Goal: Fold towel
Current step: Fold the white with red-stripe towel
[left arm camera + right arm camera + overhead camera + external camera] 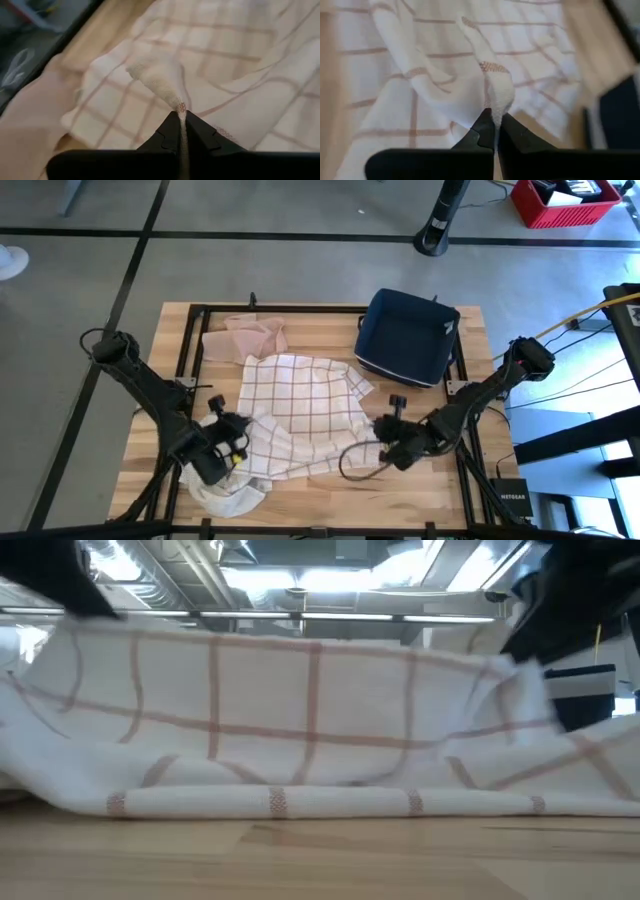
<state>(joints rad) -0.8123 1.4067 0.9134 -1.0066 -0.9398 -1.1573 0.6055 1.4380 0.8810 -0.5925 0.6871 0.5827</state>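
High view, table: a light wooden table [320, 490] with a black frame along its edges carries everything.
Towel: a white cloth towel with thin red-brown checks [300, 405] lies rumpled across the middle of the table, spread between the two arms; in the low view it rises as a long draped band [300, 710] above the wood, its hem folded along the near edge.
Basket: a dark blue fabric basket [408, 335] sits at the far right part of the table, just beside the towel's far right corner.
Pink cloth: a pale pink crumpled cloth [250, 335] lies at the far edge, touching the towel's far left side.
White cloth: a plain white bunched cloth [225, 492] lies at the near left, partly under the towel's edge.
Left gripper: the left gripper [222, 442] sits at the towel's near left edge, fingers [167, 135] pinched together on a bunched fold of the fabric.
Right gripper: the right gripper [392, 442] sits at the towel's near right edge, fingers [482, 130] clamped on a raised fold of hem.
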